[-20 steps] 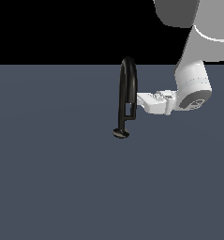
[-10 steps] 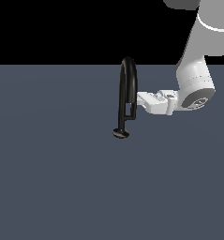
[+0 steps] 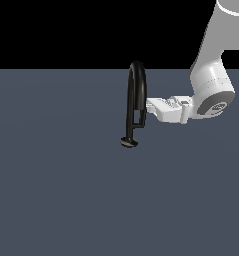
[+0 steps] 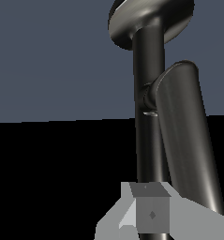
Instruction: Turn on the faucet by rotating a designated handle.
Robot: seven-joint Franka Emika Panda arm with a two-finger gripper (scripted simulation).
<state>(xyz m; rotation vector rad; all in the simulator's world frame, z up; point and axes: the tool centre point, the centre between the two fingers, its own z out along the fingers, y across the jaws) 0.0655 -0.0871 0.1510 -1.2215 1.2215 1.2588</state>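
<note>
The glossy black faucet (image 3: 135, 90) stands as a tall inverted-U pipe on a small round base (image 3: 129, 142). Its thin handle (image 3: 142, 118) branches off the lower stem and runs up beside it. My white gripper (image 3: 150, 106) reaches in level from the exterior view's right, with its tips at the handle's upper end, beside the arch's shorter leg. It looks shut, with nothing held. The wrist view shows the base (image 4: 151, 18), the stem (image 4: 148, 150) and the handle (image 4: 183, 140) very close, and my gripper (image 4: 150, 213) overlaps the stem there but stops short of it. Whether it touches the handle I cannot tell.
The faucet stands on a flat dark grey-blue floor (image 3: 66, 190) that spreads in all directions. My white arm (image 3: 211, 85) rises at the exterior view's right and leaves the picture at the top corner.
The wrist and upper arm have drifted slightly toward the exterior view's right. The gripper tips stay by the handle, and the faucet looks unmoved.
</note>
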